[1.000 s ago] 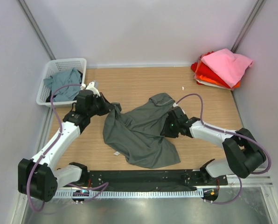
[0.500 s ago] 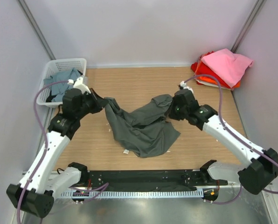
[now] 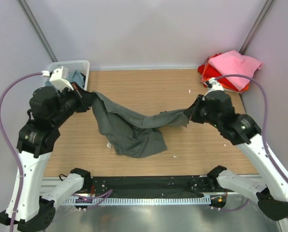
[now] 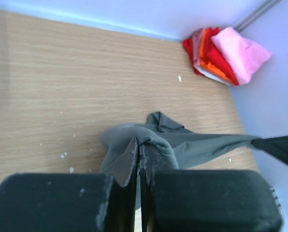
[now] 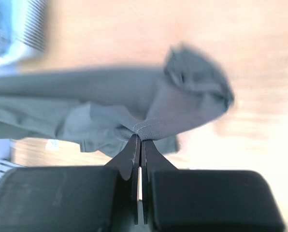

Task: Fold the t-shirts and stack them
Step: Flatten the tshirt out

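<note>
**Q:** What has changed across the sequence?

**A:** Both arms have risen and drawn apart. The charcoal t-shirt [image 3: 129, 128], a moment ago a crumpled heap in the middle of the tabletop, now hangs as a sagging band between them. The left claw [image 3: 88, 96] is clenched on one edge near the basket. The right claw [image 3: 191, 113], newly clamped, pinches a fold at the opposite end. Each wrist view shows the jaws pressed together with cloth caught between them.

**Q:** What does this mean for the task?

**A:** This appears to be the spreading step, opening the garment before folding. It is not yet flat: its lower portion lies bunched on the tabletop [image 3: 149, 87], so no fold has begun.

**Q:** What surrounds it, and what obstructs?

**A:** A folded stack [image 3: 231, 67], pink over red and orange, sits in the far right corner, close behind the right arm. The white basket [image 3: 74, 63] at far left holds a teal-grey shirt [image 3: 77, 76], partly hidden by the left arm. Both lie near the ends of the stretch, so a wider pull risks brushing either one.
</note>
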Available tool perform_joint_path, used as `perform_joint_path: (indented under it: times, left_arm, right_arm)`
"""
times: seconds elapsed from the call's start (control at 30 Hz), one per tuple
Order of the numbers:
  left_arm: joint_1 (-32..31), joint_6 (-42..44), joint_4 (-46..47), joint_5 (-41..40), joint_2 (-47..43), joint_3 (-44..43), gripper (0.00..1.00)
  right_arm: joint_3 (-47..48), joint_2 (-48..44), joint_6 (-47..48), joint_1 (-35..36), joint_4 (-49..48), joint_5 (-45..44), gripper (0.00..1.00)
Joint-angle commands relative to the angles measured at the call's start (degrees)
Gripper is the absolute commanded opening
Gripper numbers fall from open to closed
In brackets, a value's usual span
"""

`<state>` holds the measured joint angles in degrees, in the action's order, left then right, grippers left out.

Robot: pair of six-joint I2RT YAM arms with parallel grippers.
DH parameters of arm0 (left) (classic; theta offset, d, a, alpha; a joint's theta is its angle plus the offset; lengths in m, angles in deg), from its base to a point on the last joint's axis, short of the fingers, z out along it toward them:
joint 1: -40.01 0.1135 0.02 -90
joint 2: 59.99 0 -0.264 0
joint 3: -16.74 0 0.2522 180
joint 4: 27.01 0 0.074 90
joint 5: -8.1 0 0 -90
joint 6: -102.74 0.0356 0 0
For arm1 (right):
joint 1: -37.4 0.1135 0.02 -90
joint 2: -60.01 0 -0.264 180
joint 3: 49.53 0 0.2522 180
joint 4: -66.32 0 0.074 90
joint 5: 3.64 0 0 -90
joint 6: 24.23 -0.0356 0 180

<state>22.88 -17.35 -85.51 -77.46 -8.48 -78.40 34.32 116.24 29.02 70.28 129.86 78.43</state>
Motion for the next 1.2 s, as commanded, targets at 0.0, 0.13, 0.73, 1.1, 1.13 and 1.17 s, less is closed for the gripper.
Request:
perform_joint_path:
  times: [0.0, 0.13, 0.73, 1.1, 1.13, 1.17]
  left_arm:
    - [0.1, 6.2, -3.1, 5.5, -2.5, -8.2, 0.00]
    - [0.1, 9.9, 0.6, 16.1, -9.3, -12.9, 0.00]
    - [0.6, 10.9, -3.8, 21.3, -2.0, -35.7, 0.00]
    - [2.9, 11.4, -10.9, 4.1, 38.2, -36.6, 0.01]
    - [3.2, 11.7, -11.1, 3.6, 42.2, -37.9, 0.02]
    - [3.6, 12.2, -11.0, 3.5, 50.9, -38.8, 0.11]
  right_arm:
    - [8.7, -8.7, 3.3, 0.2, -0.9, -3.1, 0.01]
    - [10.9, -18.6, 7.6, 0.2, -7.4, -3.5, 0.01]
    - [26.1, -21.2, 17.8, 0.3, -10.9, -19.5, 0.01]
    - [27.5, 22.5, 13.4, -9.8, 2.0, -29.2, 0.01]
    - [24.6, 26.4, 12.8, -11.6, 0.7, -27.2, 0.01]
    - [22.9, 28.5, 12.1, -13.4, -2.6, -25.2, 0.01]
